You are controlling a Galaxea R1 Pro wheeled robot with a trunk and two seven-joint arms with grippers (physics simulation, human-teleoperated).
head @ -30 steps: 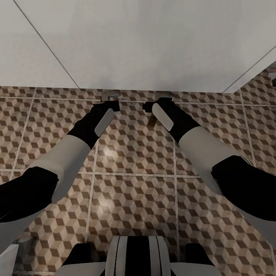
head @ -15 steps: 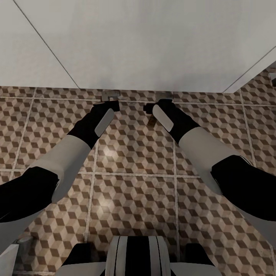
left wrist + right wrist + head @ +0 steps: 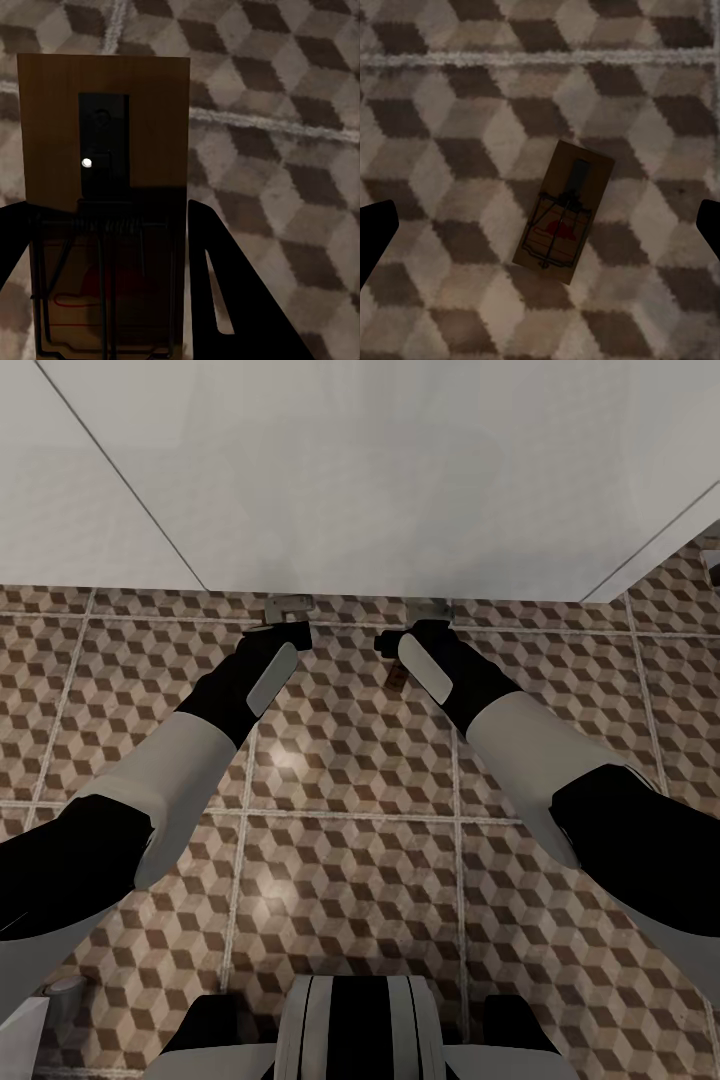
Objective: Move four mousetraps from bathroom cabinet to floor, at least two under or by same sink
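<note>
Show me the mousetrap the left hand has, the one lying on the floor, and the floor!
held mousetrap [image 3: 105, 150], left wrist view, on its bare wooden board.
dropped mousetrap [image 3: 564, 215], right wrist view, on its wire spring.
bathroom floor [image 3: 350, 860], head view, on a cube-patterned tile.

We note the right gripper [image 3: 540, 225] spread wide above a mousetrap [image 3: 563, 222] lying flat on the bathroom floor [image 3: 350, 860], with open tile on every side of it. The left gripper [image 3: 112, 285] is occupied by another mousetrap [image 3: 103, 202]. A white wall [image 3: 380, 470] blocks passage just ahead of both arms.
</note>
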